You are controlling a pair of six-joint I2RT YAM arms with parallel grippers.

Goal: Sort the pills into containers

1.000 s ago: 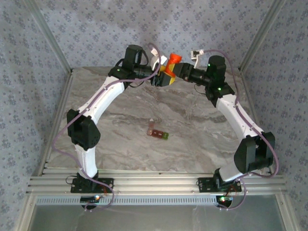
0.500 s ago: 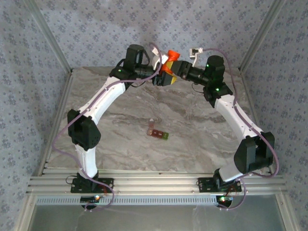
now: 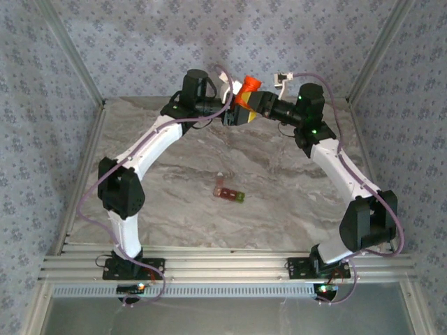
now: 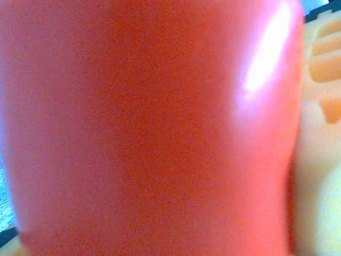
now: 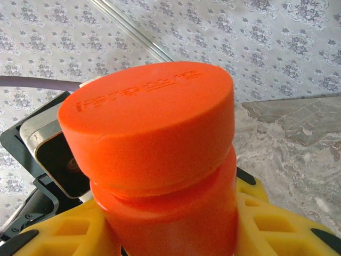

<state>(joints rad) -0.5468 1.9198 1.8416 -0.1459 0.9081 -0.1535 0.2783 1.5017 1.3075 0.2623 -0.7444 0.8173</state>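
We find the right claw [image 5: 170, 237] clamped on the orange bottle [image 5: 160, 160], likely handing it over to the left one. The left claw [image 3: 230, 114] crowds it, grip indeterminate. The pill strip [image 3: 229, 193] lies at the bottle's six o'clock, well apart.

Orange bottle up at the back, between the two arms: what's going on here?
Both arms meet near the far edge of the table at the orange bottle, which looks raised off the surface. The right gripper clamps the bottle's body between its yellow fingers, and the cap is on. The left gripper sits tight against the bottle, but whether it grips is unclear. The containers lie mid-table, untouched.
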